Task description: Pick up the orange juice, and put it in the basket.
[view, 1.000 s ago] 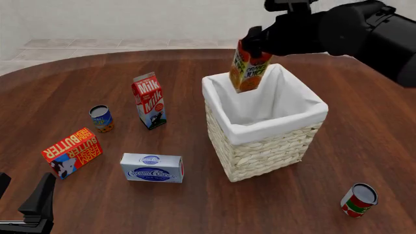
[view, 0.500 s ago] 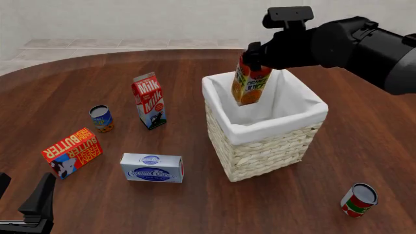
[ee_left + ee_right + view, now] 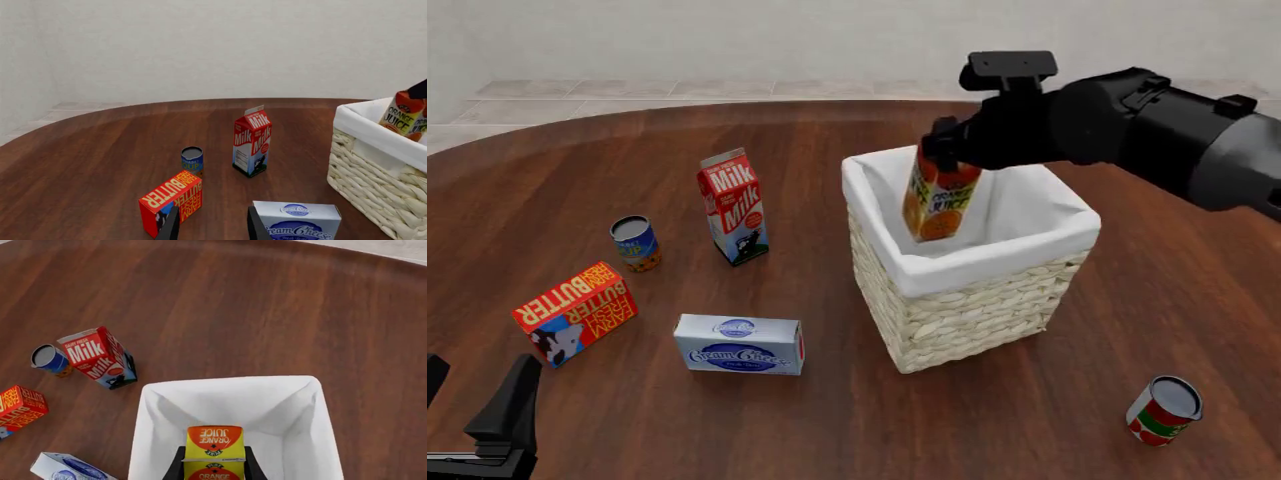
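Pickup is done: the right gripper (image 3: 941, 150) is clamped on the red top of the orange juice (image 3: 937, 203), which hangs nearly upright with its lower half below the white-lined rim of the basket (image 3: 961, 262). What remains, as I judge it, is lowering the carton to the floor of the basket and letting go. The left gripper (image 3: 212, 225) hangs idle over the bench (image 3: 694, 420), fingers parted, holding nothing.

Right arm (image 3: 1148, 125): bulky rounded black-to-grey shell, boxy black block on top. Left pincer (image 3: 487, 430): matte black, angular.
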